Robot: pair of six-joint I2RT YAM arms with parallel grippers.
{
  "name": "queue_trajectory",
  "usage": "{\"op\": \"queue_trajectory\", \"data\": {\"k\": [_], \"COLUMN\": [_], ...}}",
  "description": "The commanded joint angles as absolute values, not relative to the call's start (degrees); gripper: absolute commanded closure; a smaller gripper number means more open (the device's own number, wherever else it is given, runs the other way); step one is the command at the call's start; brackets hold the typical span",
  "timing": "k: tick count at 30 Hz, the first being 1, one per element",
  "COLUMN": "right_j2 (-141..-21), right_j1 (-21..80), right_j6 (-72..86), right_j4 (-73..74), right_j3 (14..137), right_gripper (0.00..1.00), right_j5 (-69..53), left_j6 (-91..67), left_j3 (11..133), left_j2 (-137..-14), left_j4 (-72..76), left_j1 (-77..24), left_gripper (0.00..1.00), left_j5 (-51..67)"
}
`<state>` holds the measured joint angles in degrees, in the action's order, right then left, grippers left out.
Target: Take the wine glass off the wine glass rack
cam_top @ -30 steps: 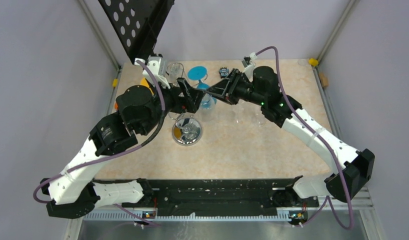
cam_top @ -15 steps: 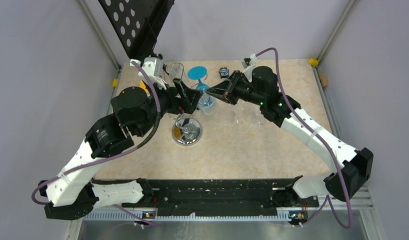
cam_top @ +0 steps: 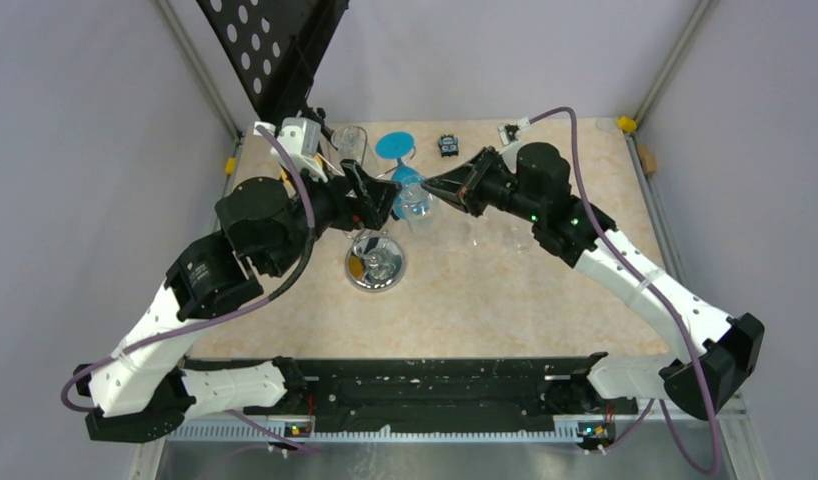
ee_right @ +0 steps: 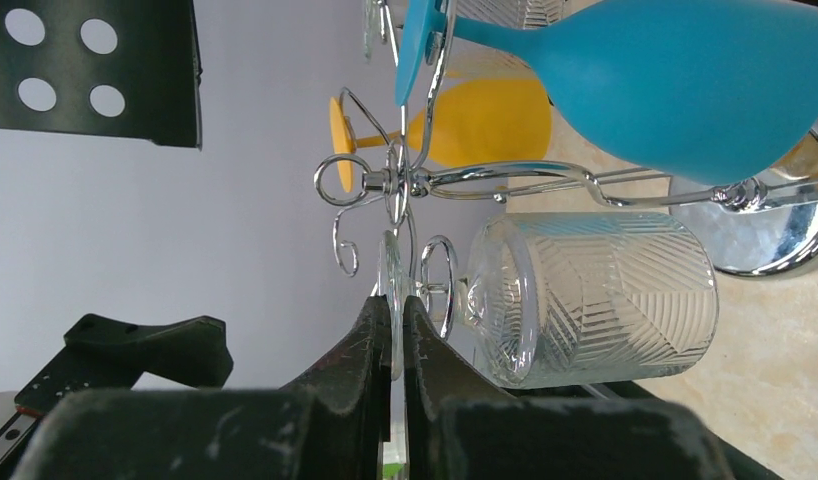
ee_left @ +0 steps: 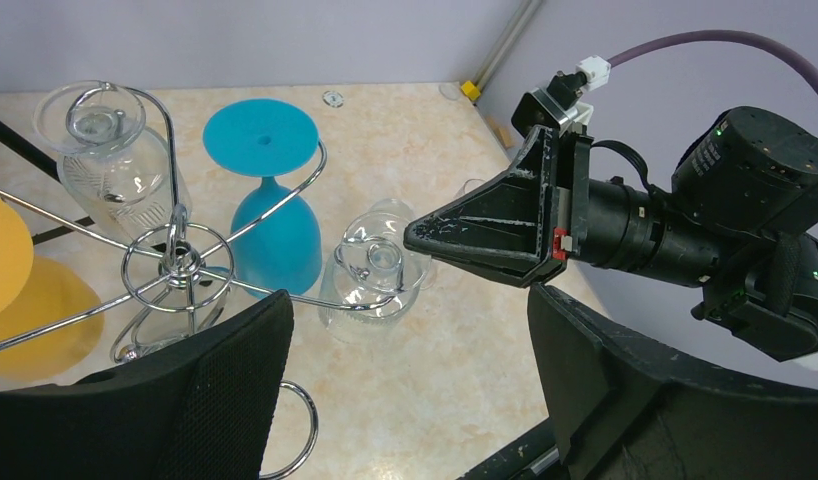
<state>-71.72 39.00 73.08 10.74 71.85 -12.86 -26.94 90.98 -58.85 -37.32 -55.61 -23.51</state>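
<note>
The glass (ee_right: 595,300) is hanging upside down from a wire arm of the rack (ee_left: 175,255), on the side facing the right arm, with its foot (ee_right: 392,260) sitting in a curled hook. The right gripper (ee_right: 396,300) is clenching the rim of that foot edge-on.

That grip is looking risky: hard fingers are pinching a thin, slick disc, so the glass may be sliding or pivoting out once its weight comes off the wire. Pulling anywhere but along the hook's opening is likely to be snagging the foot and dragging or tipping the light rack. The left gripper (ee_left: 410,300) is gaping, grasping nothing and hovering just beside the hub, so nothing is steadying the rack. A swinging bowl could also be knocking the blue glass (ee_left: 270,230) next to it.

The glass is clear, with a straight-sided bowl pressed with fine angled lines. The rack is showing thin, bright chrome wire. The blue glass is looking opaque and matte.
</note>
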Motion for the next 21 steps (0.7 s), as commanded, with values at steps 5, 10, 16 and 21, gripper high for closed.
{"op": "queue_trajectory", "data": {"k": [5,10,16,21], "right_j2": [-68.6,-69.7,-70.8,-72.3], "right_j1": [39.5,40.5,42.7,43.6], "right_j6": [75.7,75.4,74.7,74.2], "right_j4": [4.2,2.4,2.4,2.2], "right_j3": [72.5,72.9,74.3,75.2], "right_gripper": [1.00,1.00,1.00,1.00], "right_j5": [-14.2,-15.9,-15.7,-15.7], "left_j6": [-27.1,-26.8,-26.3,-25.9], "left_j3": [90.4,90.5,90.1,89.9], "left_j2": [-58.1,-58.3,-57.9,-57.9], "left_j4": [-35.7,-35.5,-34.7,-34.5], "left_j1": [-55.5,-55.5,-55.5,-55.5], "left_gripper": [0.10,0.10,0.10,0.10], "left_j5": [-24.3,-24.4,-24.8,-25.1]}}
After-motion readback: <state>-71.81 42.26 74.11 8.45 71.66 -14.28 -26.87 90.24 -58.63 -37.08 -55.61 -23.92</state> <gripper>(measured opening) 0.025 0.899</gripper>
